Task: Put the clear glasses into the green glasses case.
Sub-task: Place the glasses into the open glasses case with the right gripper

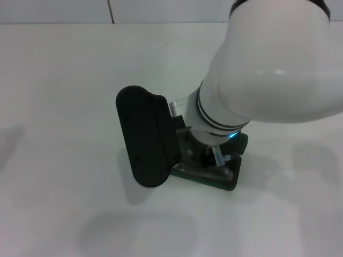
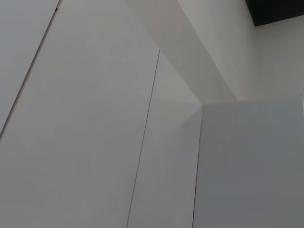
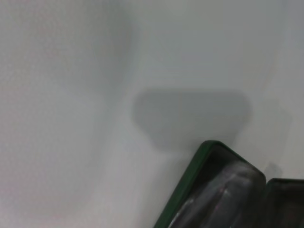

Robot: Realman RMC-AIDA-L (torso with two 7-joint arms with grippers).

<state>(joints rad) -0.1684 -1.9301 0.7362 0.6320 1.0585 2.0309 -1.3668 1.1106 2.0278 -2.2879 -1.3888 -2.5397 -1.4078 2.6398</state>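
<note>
The green glasses case [image 1: 214,179] lies open in the middle of the white table. A dark part of my right wrist juts out on the left side. My right arm reaches down over the case's base, and my right gripper [image 1: 206,155] is low over the tray, largely hidden under the white wrist. A thin clear piece [image 1: 218,156] below the wrist looks like part of the clear glasses; the rest is hidden. The right wrist view shows the case's green rim [image 3: 190,180] and its dark lining with pale glossy streaks [image 3: 223,202]. My left gripper is out of view.
The white table [image 1: 64,96] spreads around the case on all sides. A wall seam runs along the far edge of the table [image 1: 110,21]. The left wrist view shows only white wall panels [image 2: 95,118].
</note>
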